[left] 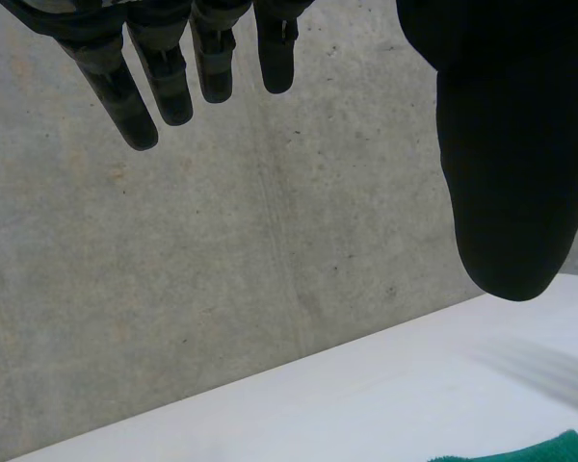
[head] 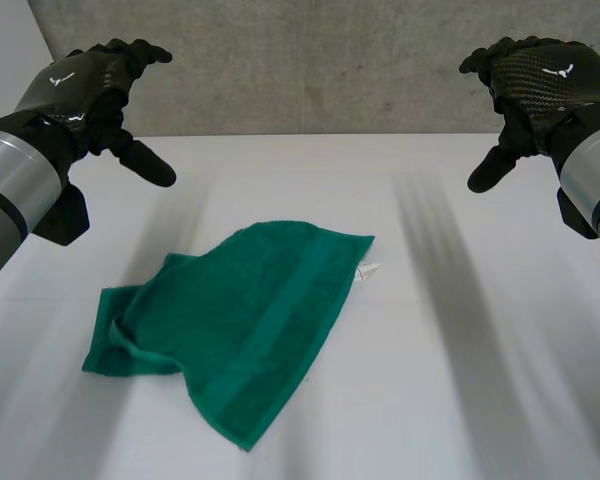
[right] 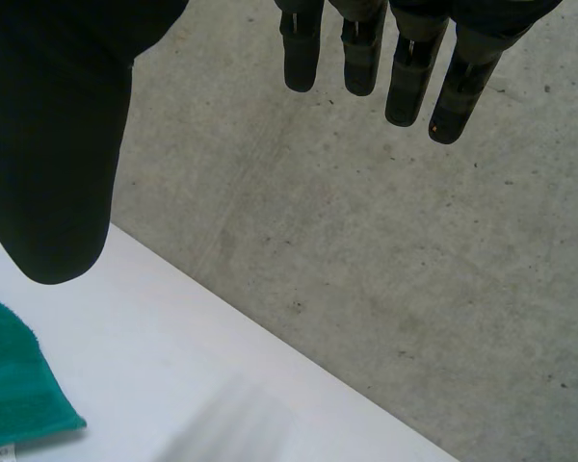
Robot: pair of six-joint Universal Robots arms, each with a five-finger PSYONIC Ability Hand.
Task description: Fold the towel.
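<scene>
- Grey concrete wall (head: 320, 70) backs the white surface (head: 460, 400) in the head view. Your green towel (head: 240, 320) lies rumpled a little left of the middle. Its left end is bunched and folded over on itself, and a small white label (head: 368, 270) pokes out at its far right corner. Bare surface lies on every side of the towel, with the widest stretch to the right.
- In the same view, your left hand (head: 95, 85) hangs raised over the far left of the surface and your right hand (head: 540, 80) over the far right. Both are well apart from the towel, loosely spread and holding nothing.
- In the left wrist view, the left hand's fingers (left: 135, 96) hang straight and the thumb (left: 506, 173) stands wide of them, with nothing in between. Beyond them the wall meets the far edge of the surface. One corner of the towel (left: 549, 452) just shows, well clear of the fingertips.
- In the right wrist view, the right hand's fingers (right: 405, 67) are straight, the thumb (right: 53, 173) is wide, and the grasp is empty. A hemmed corner of the towel (right: 10, 385) lies flat beyond the thumb, untouched. The far edge of the surface runs along the wall.
</scene>
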